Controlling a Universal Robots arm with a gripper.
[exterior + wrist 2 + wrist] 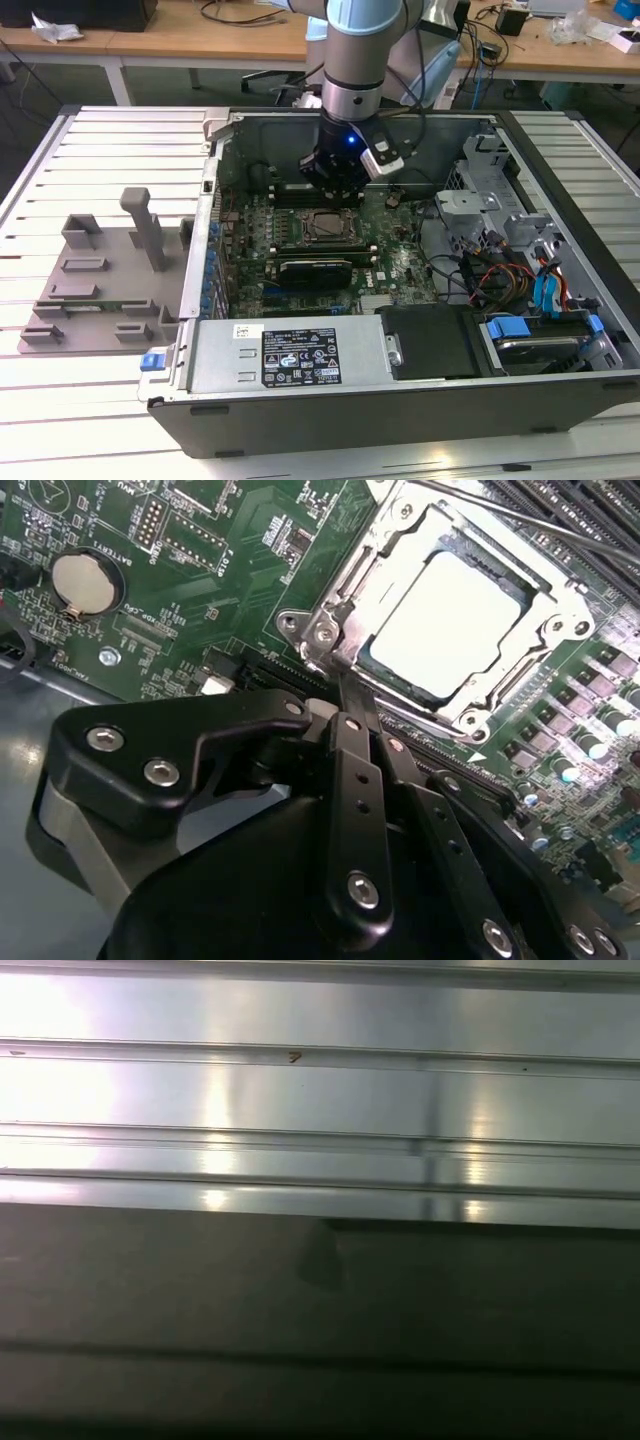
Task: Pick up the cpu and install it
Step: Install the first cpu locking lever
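My tool (340,695) hangs inside the open computer case (560,390), low over the motherboard (400,270), just behind the socket as the exterior view shows it. In the exterior view I see only the dark body of the tool and the arm (365,50) above it; the tips are hidden there. In the second wrist view the black fingers (360,780) lie pressed together with no gap that I can see, and nothing is between them. Their tip is at the edge of the metal socket frame (330,630), touching it or just above, I cannot tell which.

The cpu (450,620) sits flat inside this frame, its pale top plate facing up. In the exterior view the same place is a small dark square (325,228) and the chip itself is hard to make out. The second wrist view shows also a round coin battery (85,580) on the green board, well apart from the socket.

The first wrist view gives only pale metal ribs (300,1090) above a dark blurred band; I cannot say what the band is.

On the exterior view's left a grey fixture tray (100,290) lies on the ribbed worktop (80,410), outside the case wall. Around the socket stand memory slots and a black card (315,270), so free room is narrow; cables (500,280) and drive cages fill the exterior view's right.
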